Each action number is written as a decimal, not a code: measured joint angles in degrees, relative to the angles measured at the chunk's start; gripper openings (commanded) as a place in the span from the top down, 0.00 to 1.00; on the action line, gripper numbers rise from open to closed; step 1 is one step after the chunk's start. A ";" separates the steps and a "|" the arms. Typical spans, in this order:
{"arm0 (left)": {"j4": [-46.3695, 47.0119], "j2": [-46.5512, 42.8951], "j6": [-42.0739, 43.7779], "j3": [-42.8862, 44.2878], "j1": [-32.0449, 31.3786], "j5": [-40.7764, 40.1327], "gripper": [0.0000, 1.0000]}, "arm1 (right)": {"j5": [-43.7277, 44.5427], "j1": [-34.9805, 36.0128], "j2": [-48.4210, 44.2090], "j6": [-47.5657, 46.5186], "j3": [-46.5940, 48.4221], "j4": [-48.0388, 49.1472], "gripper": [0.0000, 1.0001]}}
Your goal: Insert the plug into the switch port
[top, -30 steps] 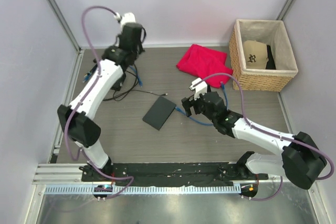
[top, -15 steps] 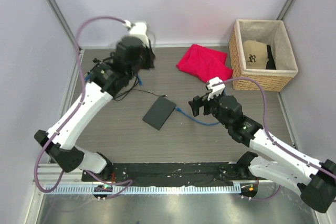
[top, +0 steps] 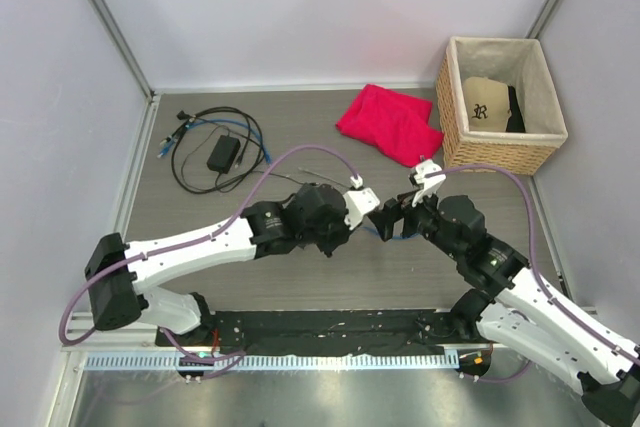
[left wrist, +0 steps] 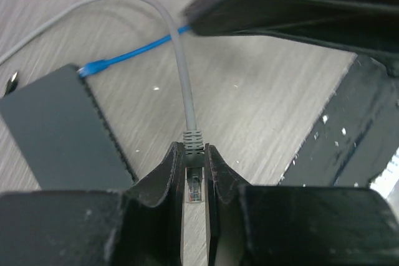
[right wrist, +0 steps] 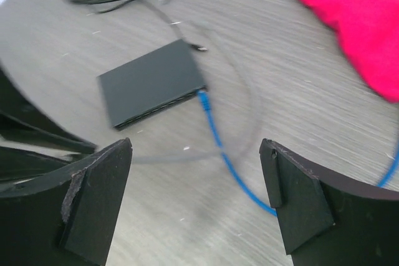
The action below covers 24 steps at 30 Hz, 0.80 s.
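Note:
In the left wrist view my left gripper (left wrist: 193, 151) is shut on the clear plug (left wrist: 194, 185) of a grey cable (left wrist: 181, 60), which rises away in a curve. The switch (left wrist: 59, 132), a flat dark box, lies to the gripper's left, port edge facing it. A blue cable (left wrist: 134, 53) ends at that edge. In the top view the left arm covers the switch, and the left gripper (top: 368, 209) sits close to my right gripper (top: 390, 219). The right gripper (right wrist: 196, 147) is open and empty, above the switch (right wrist: 153, 82) and the blue cable (right wrist: 215, 132).
A red cloth (top: 390, 122) lies at the back, next to a wicker basket (top: 447, 97) holding a cap (top: 485, 102). A black power brick (top: 222, 154) with coiled cords sits at the back left. A black rail (top: 330, 327) runs along the near edge.
The left arm has swung from the back left down to the middle, bringing the grey cable, and now covers the switch. The right gripper has drawn back a little to the right.

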 measured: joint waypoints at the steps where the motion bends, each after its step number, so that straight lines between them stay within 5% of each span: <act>1: 0.59 -0.37 1.07 -0.66 -0.72 0.48 0.99 | -1.16 0.00 -0.52 -0.09 0.00 -0.37 0.10; 16: 7.67 -17.33 13.03 -13.20 -1.60 10.36 0.99 | -30.73 0.00 4.79 -1.38 -4.79 6.49 0.13; 19: 8.02 -17.33 14.10 -13.33 -1.60 12.33 0.99 | -33.35 0.15 7.78 -2.69 -4.76 7.52 0.22; 22: 8.28 -17.31 14.82 -13.33 -1.60 13.42 0.99 | -35.58 0.17 9.46 -4.57 -4.48 7.91 0.42; 24: 8.35 -17.31 15.39 -13.33 -1.60 13.86 0.96 | -36.96 0.20 10.21 -5.44 -4.20 8.17 0.67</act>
